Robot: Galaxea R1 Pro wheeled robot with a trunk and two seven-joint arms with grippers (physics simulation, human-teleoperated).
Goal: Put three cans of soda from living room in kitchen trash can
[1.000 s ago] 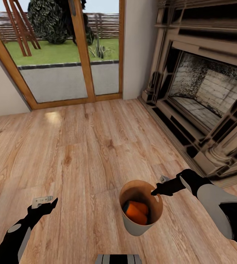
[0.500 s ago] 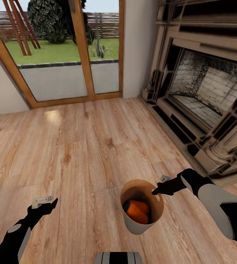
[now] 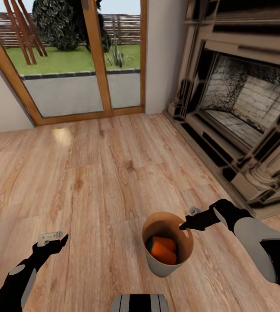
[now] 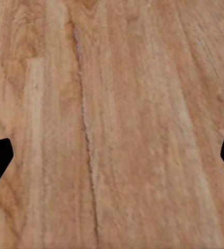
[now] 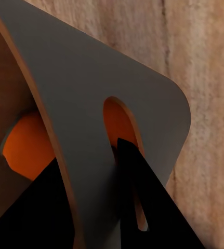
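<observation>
Tash can (image 3: 167, 249): hangs off the floor near the fireplace (image 3: 244, 104), carried by its rim with the living room's wood floor (image 3: 96, 173) beneath it.
Cans of soda (image 3: 162, 250): orange cans lie in the bottom of the bin; a darker sliver beside them may be the blue one, though the head view is too coarse to be sure of the count.
Right gripper (image 3: 186, 224): fingers pinched narrow on the bin's rim, one inside the wall, one outside.
Left gripper (image 3: 53, 238): fingers spread wide and holding nothing, over bare floor.
Step in hand: carrying the loaded bin towards the kitchen, by my reading.
Doing it well: keep the bin upright and the pinch firm; turn the base smoothly so the cans don't spill.
Right wrist view: shows a slot in the bin's wall (image 5: 123, 124), with orange visible through it.
Head view: gives the glazed doors (image 3: 79, 65).
</observation>
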